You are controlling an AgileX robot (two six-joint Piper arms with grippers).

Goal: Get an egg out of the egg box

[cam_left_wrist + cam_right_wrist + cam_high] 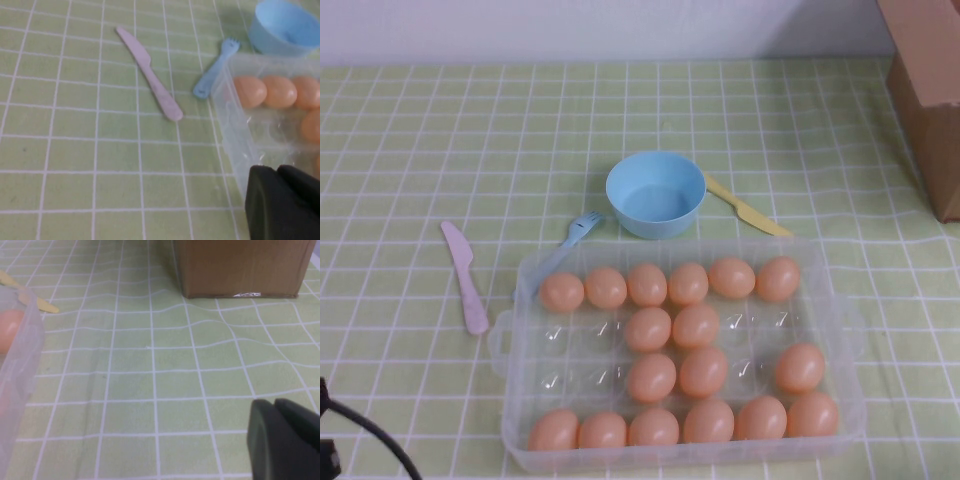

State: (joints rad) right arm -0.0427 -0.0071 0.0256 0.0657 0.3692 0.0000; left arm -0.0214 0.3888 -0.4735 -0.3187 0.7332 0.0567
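- Ahead of our left tool (282, 200), which hangs well above the tabletop (410, 140) at the near left corner of the egg box (840, 330), lie the pink knife (150, 80) and the blue fork (212, 70); the fork's handle touches the box wall.
- Of that left tool we see only a dark edge in its wrist view, but it is shut on nothing.
- Our right tool (285, 440) sits over bare green cloth on the far side of the box from the left one, with the cardboard box (240, 265) ahead of it and the yellow knife (30, 295) off beyond the egg box's corner.
- It too shows only a dark lump, but it is shut on nothing.
- Neither tool shows in the high view; only a dark cable crosses the lower left corner there.
- Eggs fill the back row and the front row of the clear box, with more in the middle; several cups on the left and right of the middle rows are vacant.
- The egg nearest our left tool is the front-left one (554, 430), and the back-left egg (250, 91) shows in its wrist view.
- A blue bowl (655, 192) stands just behind the box, holding nothing.
- We judge the task barely begun: no egg is gripped or lifted, and none lies outside the box.
- What is left is nearly everything: reach over the box, close on one egg, lift it clear of the wall, and set it down, perhaps in the bowl.
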